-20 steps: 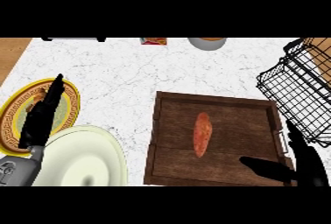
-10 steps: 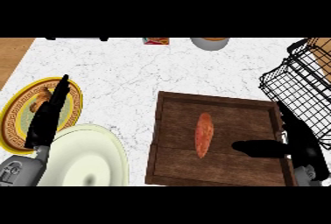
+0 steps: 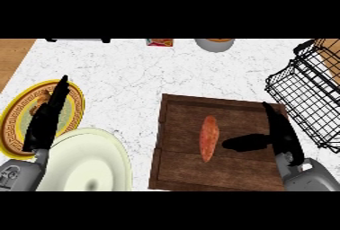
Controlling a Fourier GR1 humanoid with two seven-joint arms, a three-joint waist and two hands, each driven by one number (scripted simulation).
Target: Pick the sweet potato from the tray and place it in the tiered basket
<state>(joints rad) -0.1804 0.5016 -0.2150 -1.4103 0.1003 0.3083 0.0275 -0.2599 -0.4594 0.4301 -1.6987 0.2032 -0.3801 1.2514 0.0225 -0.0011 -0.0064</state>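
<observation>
An orange sweet potato (image 3: 208,138) lies lengthwise in the middle of the brown wooden tray (image 3: 179,170). My right hand (image 3: 281,133) hovers over the tray's right side, fingers straight and open, its thumb pointing left toward the sweet potato with a small gap between them. The black wire tiered basket (image 3: 306,96) stands at the right edge of the counter, just beyond that hand. At the left, my left hand (image 3: 48,116) rests open with fingers up, over a yellow patterned plate (image 3: 13,120).
A pale green plate (image 3: 86,161) lies at the lower left, overlapping the yellow plate. Along the counter's far edge sit a small packet (image 3: 159,42) and a bowl (image 3: 214,44). White marble counter shows between the plates and the tray.
My right hand has moved up and left, from the tray's lower right corner to over its right side, closer to the sweet potato. The view has shifted slightly. The left hand stays put.
</observation>
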